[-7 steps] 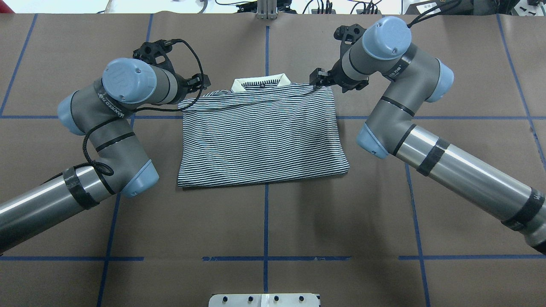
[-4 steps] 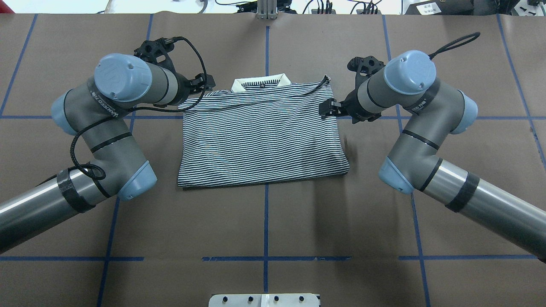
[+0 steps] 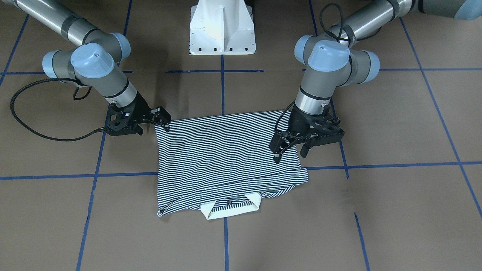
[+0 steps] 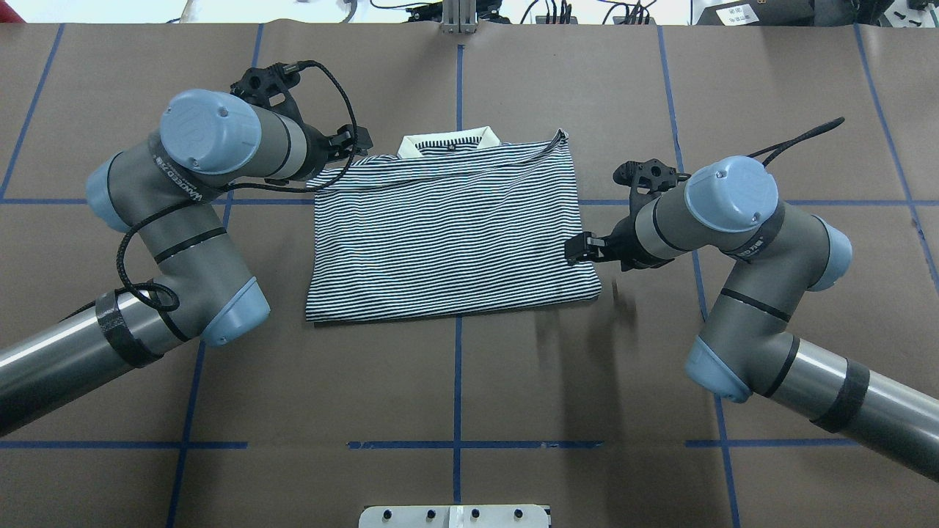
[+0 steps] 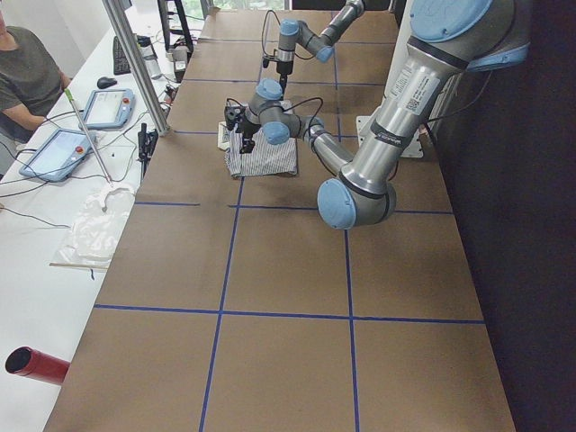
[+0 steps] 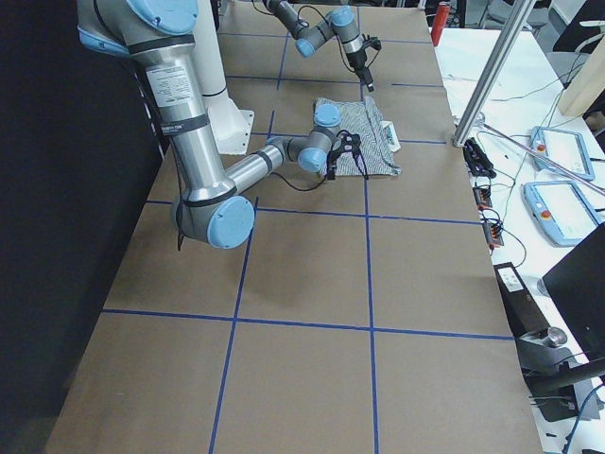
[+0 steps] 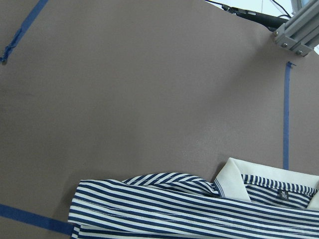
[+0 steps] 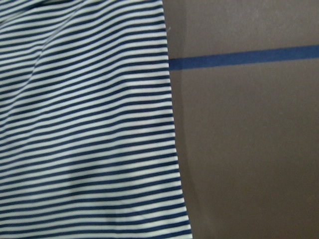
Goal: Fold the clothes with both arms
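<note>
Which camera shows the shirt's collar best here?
The front-facing view: the collar lies whole and nearest the camera. Overhead shows only a cream strip; the left wrist view is close but crops it; the right wrist shows only stripes; side views are too small.

- The left arm (image 5: 396, 112), near and large, comes down from the upper right, bends at a blue elbow and stretches away to the striped shirt (image 5: 265, 159).
- The left gripper (image 5: 238, 124) hangs over the shirt's left part, by the cream collar (image 5: 223, 137); its jaws are too small to judge.
- The right arm (image 5: 290, 29), far and small, points the right gripper (image 5: 282, 85) down beyond the shirt.
- The brown table (image 5: 279, 297) carries blue tape lines.
- On its left, a white bench (image 5: 36, 270) holds two blue-framed tablets (image 5: 108, 106); a seated person (image 5: 22, 76) is at the far left.
- A red cylinder (image 5: 36, 364) lies at the near left.
</note>
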`<state>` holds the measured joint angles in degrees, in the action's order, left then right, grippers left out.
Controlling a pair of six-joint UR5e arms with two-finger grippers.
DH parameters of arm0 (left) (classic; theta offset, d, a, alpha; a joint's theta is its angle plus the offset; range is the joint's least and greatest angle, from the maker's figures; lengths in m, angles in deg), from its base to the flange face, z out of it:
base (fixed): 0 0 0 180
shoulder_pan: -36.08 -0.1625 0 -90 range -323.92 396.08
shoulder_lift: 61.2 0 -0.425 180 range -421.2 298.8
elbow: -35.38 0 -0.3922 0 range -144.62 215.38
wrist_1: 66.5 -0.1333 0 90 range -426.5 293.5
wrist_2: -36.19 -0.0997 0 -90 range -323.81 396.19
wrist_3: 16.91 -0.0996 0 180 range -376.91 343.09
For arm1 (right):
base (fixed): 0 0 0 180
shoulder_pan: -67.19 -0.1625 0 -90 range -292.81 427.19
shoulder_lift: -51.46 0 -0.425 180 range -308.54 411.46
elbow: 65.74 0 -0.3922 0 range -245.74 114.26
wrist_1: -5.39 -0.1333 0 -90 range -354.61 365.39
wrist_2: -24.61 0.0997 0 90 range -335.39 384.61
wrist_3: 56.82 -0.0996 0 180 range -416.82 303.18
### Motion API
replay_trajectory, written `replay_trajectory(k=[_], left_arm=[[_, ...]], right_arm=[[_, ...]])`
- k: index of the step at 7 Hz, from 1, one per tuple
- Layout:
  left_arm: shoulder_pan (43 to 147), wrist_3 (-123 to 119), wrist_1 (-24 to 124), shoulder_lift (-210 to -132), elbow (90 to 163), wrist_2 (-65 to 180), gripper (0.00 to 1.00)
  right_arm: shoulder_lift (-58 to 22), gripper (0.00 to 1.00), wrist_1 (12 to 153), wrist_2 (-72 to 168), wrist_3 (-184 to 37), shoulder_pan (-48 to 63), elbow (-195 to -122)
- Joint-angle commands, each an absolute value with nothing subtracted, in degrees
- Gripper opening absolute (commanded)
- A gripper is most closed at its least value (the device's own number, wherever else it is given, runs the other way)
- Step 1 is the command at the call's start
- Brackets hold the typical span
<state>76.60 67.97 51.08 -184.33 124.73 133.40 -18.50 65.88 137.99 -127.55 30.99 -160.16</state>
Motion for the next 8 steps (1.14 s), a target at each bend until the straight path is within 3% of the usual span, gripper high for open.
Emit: replay_trajectory(k=[1,3,4,5,6,8], left_arm=[[76.6,68.9,50.9,-184.2,125.3,133.3,1.00],[76.5,68.9,50.9,-183.8,125.6,133.3,1.00],[76.5,68.9,50.9,-183.7,125.6,133.3,1.00],[76.5,68.9,50.9,-183.5,125.6,133.3,1.00],[76.4,68.8,50.9,-183.4,125.5,133.2,1.00],[76.4,68.9,50.9,-183.5,125.7,133.2,1.00]], right_arm=[[-18.8,0.99,66.3,137.9,-127.6,32.7,-160.2],[-18.8,0.92,66.3,137.8,-127.6,33.4,-160.1],[-18.6,0.59,66.3,137.8,-127.5,33.4,-160.1],[-18.7,0.17,66.3,137.8,-127.5,33.4,-160.1],[-18.8,0.00,67.0,137.7,-127.4,33.6,-160.0],[-18.8,0.00,67.2,137.8,-127.4,33.3,-160.4]])
